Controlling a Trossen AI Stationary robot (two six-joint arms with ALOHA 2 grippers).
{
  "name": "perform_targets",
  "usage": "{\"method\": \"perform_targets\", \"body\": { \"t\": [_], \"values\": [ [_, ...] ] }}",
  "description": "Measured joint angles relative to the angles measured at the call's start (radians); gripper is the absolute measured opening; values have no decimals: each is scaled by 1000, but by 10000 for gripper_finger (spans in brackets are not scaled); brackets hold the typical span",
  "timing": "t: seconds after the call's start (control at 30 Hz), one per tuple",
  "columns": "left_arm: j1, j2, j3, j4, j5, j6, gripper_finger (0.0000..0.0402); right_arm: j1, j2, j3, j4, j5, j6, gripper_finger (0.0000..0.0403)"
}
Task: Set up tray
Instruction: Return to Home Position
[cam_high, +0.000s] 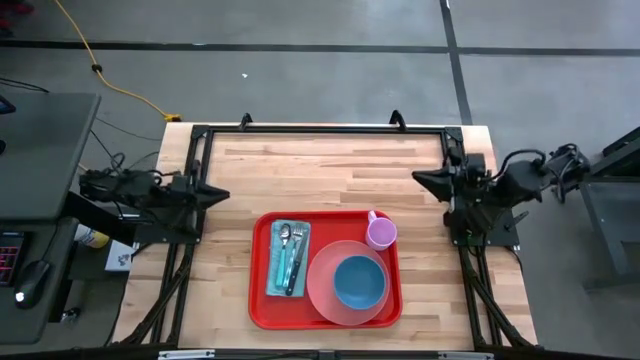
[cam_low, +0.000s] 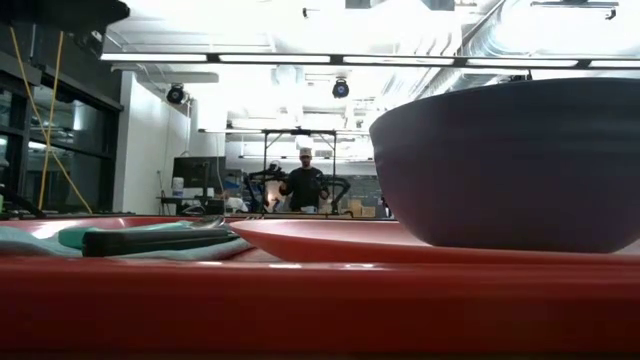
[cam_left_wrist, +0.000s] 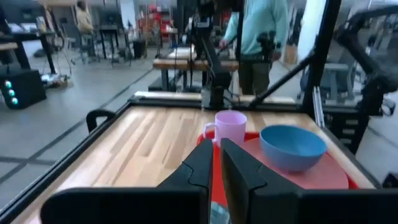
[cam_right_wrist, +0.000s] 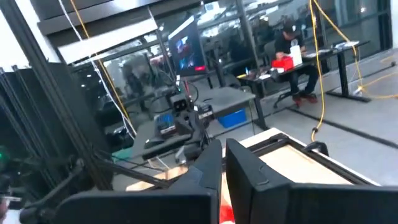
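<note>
The tray (cam_high: 260, 308) was seen on the table (cam_high: 330, 165) between the arms, loaded with napkin (cam_high: 276, 280), cutlery (cam_high: 291, 252), plate (cam_high: 322, 295), bowl (cam_high: 359, 282) and cup (cam_high: 381, 233). The left gripper (cam_high: 218, 194) and right gripper (cam_high: 420, 178) were held at opposite table edges, jaws clenched on nothing.

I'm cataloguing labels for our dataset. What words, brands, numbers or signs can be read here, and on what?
No text can be read.
The red tray, pink cup and blue bowl: no print visible.
The monitor in the right wrist view: too blurred to read.
The white object beside the table: too small to read.
</note>
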Motion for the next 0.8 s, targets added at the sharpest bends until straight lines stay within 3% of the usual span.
{"method": "perform_targets", "body": {
  "t": [0.13, 0.47, 0.8],
  "values": [
    [0, -34, -79, 106, 15, 31, 60, 37, -60, -121, 117, 86, -47, 0],
    [0, -34, -91, 114, 43, 115, 60, 94, -117, -265, 253, 231, -81, 0],
    [0, -32, -216, 202, 17, 76, 60, 95, -99, -475, 616, 256, -168, 0]
  ]
}}
